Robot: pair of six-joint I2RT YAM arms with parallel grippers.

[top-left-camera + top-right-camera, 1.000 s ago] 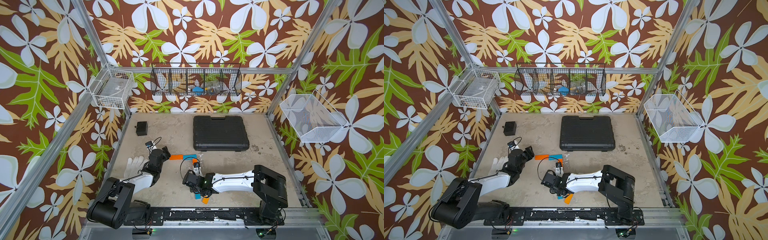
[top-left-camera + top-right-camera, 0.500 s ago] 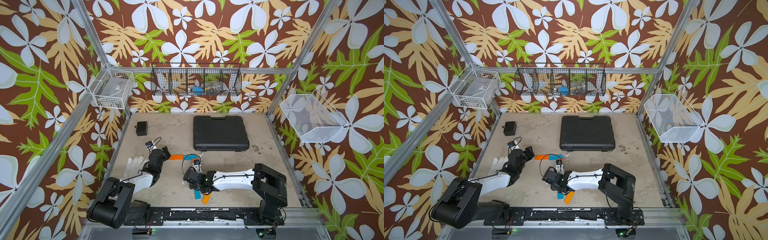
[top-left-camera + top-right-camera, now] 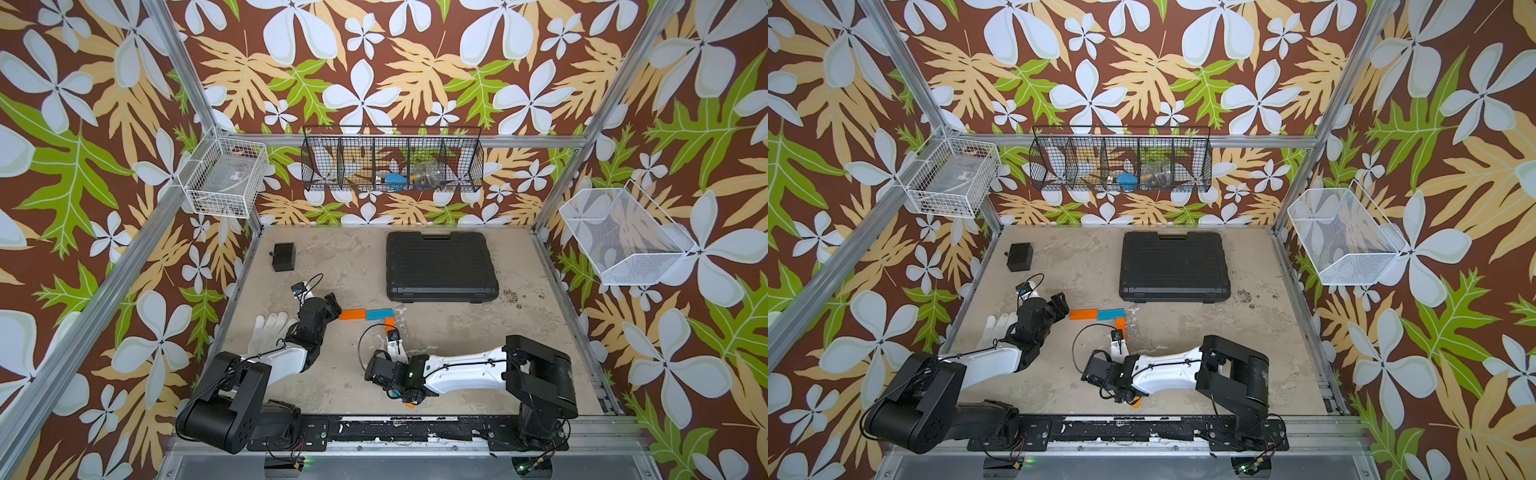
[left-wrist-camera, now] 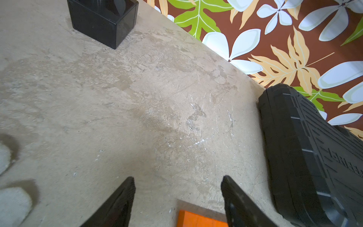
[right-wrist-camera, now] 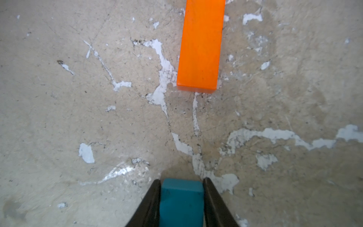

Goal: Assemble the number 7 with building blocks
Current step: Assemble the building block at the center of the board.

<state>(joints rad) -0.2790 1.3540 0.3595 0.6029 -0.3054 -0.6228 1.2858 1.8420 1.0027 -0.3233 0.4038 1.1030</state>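
Observation:
Flat on the table, an orange block [image 3: 352, 314] and a blue block [image 3: 379, 313] lie end to end as a bar. A second orange block [image 3: 390, 322] runs down from the bar's right end. My right gripper [image 5: 181, 179] is shut on another blue block [image 5: 181, 200], low over the table and in line with that orange block [image 5: 200, 45], with a gap between them. A third orange block [image 3: 409, 404] peeks out under the right wrist. My left gripper [image 4: 177, 178] is open at the bar's left end, over the orange block's tip [image 4: 200, 219].
A black case [image 3: 441, 266] lies at the back right and a small black box [image 3: 284, 257] at the back left. A white glove [image 3: 270, 332] rests beside the left arm. Wire baskets [image 3: 392, 160] hang on the walls.
My right jaws opened and then closed on the blue block, which lay in sight beside the wrist and is now hidden in the top views. The left arm has not moved.

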